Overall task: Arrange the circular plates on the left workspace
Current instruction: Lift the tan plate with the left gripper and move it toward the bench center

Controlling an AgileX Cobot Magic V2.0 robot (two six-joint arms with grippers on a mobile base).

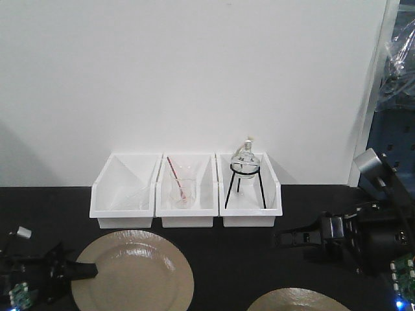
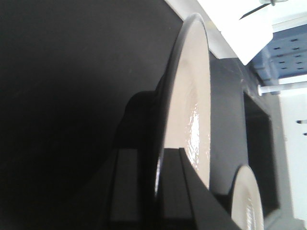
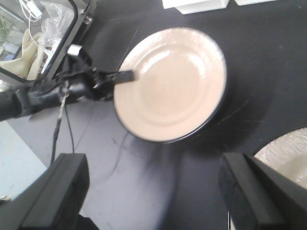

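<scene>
The left plate [image 1: 136, 272] is round and shallow, glossy beige-tan on top with a dark rim and black underside. It is held up, tilted, above the front left of the black desk [image 1: 227, 259]. The left claw [image 1: 91, 271] pinches its left rim, one finger above and one below. Behind it three white bins [image 1: 188, 191] stand in a row. The middle one holds a glass beaker [image 1: 182, 192], the right one a round flask [image 1: 246, 160] on a black tripod [image 1: 244, 184]. The second plate [image 1: 298, 300] lies front right, cut off by the frame. The right claw [image 1: 280, 238] hovers near it, spread, touching nothing.
</scene>
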